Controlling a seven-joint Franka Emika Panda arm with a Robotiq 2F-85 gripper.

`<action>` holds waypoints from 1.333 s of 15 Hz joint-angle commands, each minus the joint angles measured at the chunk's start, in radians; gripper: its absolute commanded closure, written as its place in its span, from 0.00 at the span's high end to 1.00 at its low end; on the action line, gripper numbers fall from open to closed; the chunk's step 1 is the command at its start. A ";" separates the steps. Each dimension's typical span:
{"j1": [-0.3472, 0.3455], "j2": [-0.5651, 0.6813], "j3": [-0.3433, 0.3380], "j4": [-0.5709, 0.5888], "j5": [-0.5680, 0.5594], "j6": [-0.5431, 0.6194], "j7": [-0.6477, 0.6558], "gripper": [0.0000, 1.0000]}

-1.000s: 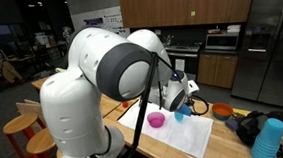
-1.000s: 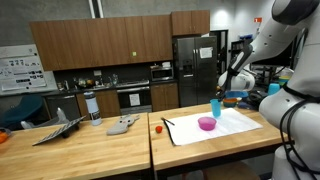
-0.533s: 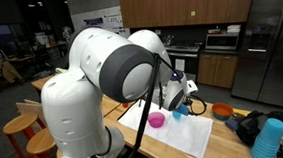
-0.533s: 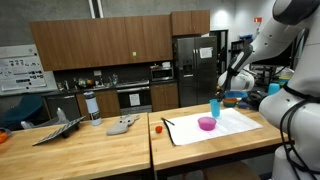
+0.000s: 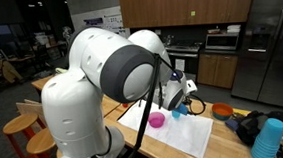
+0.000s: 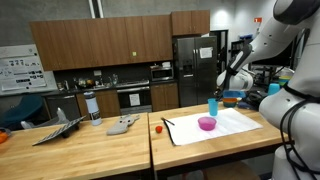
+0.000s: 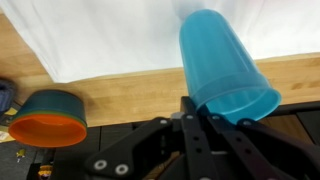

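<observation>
In the wrist view the gripper (image 7: 190,102) has its jaws drawn narrow, nipping the rim of a blue plastic cup (image 7: 222,65) between them: one finger sits inside the mouth, the other against the outer wall. The cup's open mouth faces the camera and its base points toward the white mat (image 7: 100,35). The cup stands at the mat's near edge, over the strip of bare wooden counter (image 7: 130,85) beside it. An orange bowl (image 7: 45,115) sits on the counter off the mat, close to its corner.

In an exterior view the cup (image 6: 213,106) is upright at the mat's (image 6: 230,125) far border under the gripper (image 6: 220,94). A pink bowl (image 6: 207,123) rests on the mat near it.
</observation>
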 commanded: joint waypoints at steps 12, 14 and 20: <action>0.027 0.007 -0.030 -0.003 -0.003 0.000 -0.012 0.01; 0.031 0.007 -0.033 -0.004 -0.003 0.000 -0.013 0.05; 0.031 0.007 -0.033 -0.004 -0.003 0.000 -0.013 0.05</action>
